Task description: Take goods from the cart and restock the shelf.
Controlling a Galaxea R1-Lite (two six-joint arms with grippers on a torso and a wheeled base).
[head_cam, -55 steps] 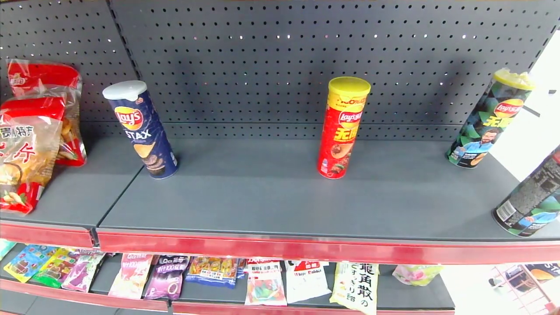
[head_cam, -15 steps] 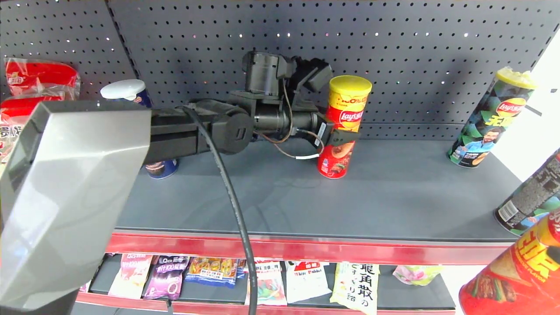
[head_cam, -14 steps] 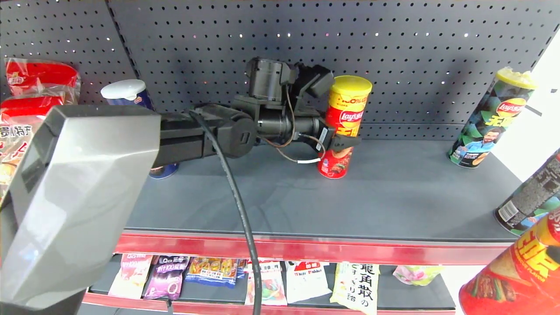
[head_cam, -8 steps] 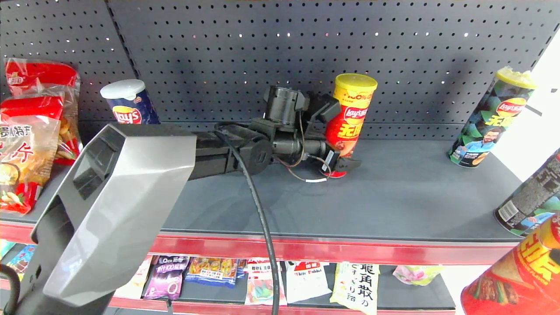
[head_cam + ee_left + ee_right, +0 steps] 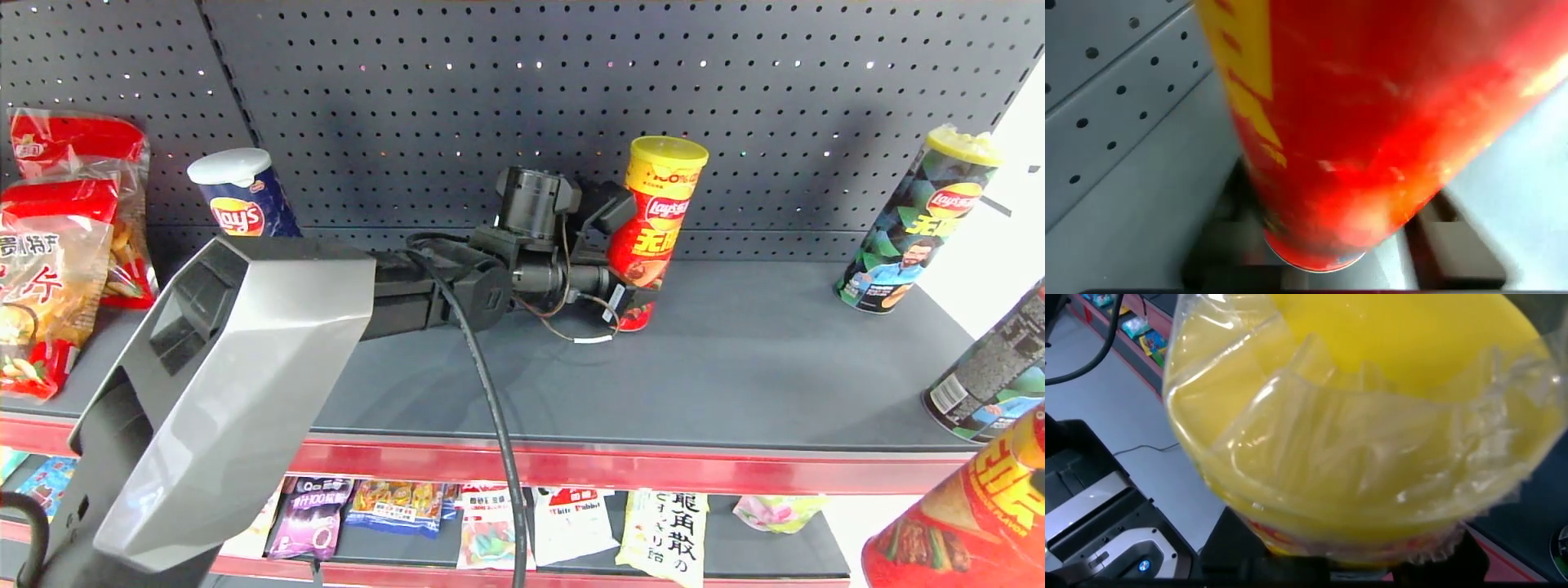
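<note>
Black plastic against red card: pinching, with the left gripper's [image 5: 635, 306] fingers [image 5: 1217, 241], low on a red cardboard crisp tube with yellow lid [image 5: 660, 216]. Tilted, base seemingly touching the grey metal shelf [image 5: 735, 376] near the pegboard [image 5: 490, 98]. With the right gripper [image 5: 1360, 572], clamping a second red yellow-lidded tube [image 5: 971, 514] off the shelf's front right corner.
</note>
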